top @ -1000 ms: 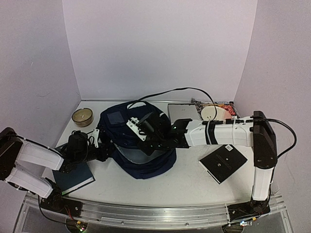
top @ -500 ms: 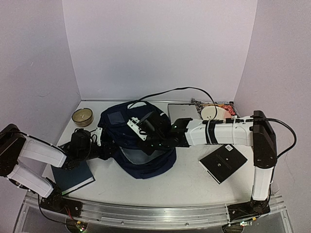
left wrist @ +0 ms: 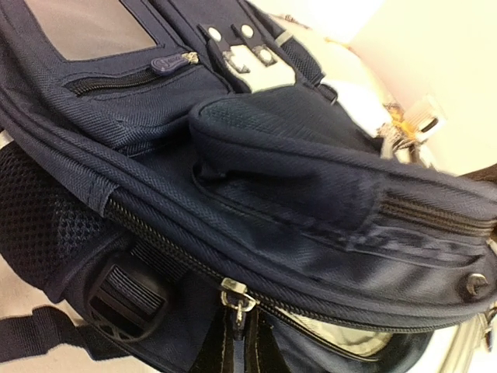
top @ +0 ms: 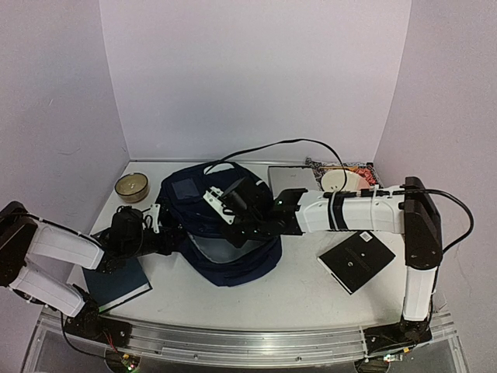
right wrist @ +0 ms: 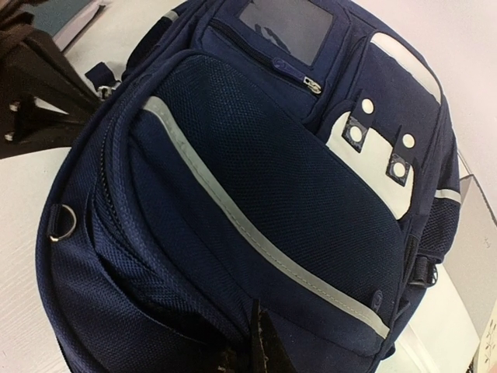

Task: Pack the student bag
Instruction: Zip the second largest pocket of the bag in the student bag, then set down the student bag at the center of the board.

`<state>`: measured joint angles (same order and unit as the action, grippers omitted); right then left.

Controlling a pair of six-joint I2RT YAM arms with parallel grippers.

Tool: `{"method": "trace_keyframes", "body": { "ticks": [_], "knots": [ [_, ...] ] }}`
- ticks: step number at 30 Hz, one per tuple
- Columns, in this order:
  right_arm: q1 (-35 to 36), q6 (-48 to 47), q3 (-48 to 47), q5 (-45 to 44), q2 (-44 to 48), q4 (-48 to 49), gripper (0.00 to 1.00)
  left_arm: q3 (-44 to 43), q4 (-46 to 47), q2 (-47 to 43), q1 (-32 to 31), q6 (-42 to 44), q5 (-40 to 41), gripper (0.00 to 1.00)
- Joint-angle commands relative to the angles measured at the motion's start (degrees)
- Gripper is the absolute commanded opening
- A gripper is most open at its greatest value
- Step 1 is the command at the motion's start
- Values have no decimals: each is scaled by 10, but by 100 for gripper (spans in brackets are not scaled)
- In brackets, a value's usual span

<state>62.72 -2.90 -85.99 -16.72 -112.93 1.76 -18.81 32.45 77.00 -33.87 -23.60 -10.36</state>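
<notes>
At frame centre on the surface [top: 299,284]: student bag [top: 186,203], likely soft, floppy | left gripper [left wrist: 238,346] pinched on zipper pull [left wrist: 237,299] | right gripper [right wrist: 247,348] against fabric, closure not discernible | best grasped at rim seam

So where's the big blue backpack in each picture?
Top external: the backpack lies in the middle of the picture.
Left wrist: it fills almost the whole picture.
Right wrist: it fills most of the picture.
Shared landmark: its grey window pocket.

No legible text, no numbers — student bag [right wrist: 233,194] included
</notes>
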Motion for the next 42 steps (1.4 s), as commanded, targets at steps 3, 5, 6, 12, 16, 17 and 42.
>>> {"method": "trace_keyframes", "body": {
  "ticks": [3,5,6,12,16,17,42],
  "knots": [
    [-10,31,-44,-68,-25,-3,0,11,-26,-56,-18,-61,-47,0],
    [-11,44,-57,-72,-37,-8,0,10,-37,-56,-26,-78,-61,0],
    [-10,44,-66,-73,-41,-12,0,10,-42,-55,-31,-85,-69,0],
    [-11,36,-90,-71,-64,-17,0,-3,-104,-62,-56,-111,-76,0],
    [-10,34,-107,-53,-78,-17,0,-41,-117,-51,-116,-121,-64,0],
    [-10,34,-113,-48,-81,-17,0,-56,-117,-44,-135,-122,-62,0],
    [-18,82,-9,21,-8,49,26,-130,-104,10,-242,-220,-18,26]
  ]
}}
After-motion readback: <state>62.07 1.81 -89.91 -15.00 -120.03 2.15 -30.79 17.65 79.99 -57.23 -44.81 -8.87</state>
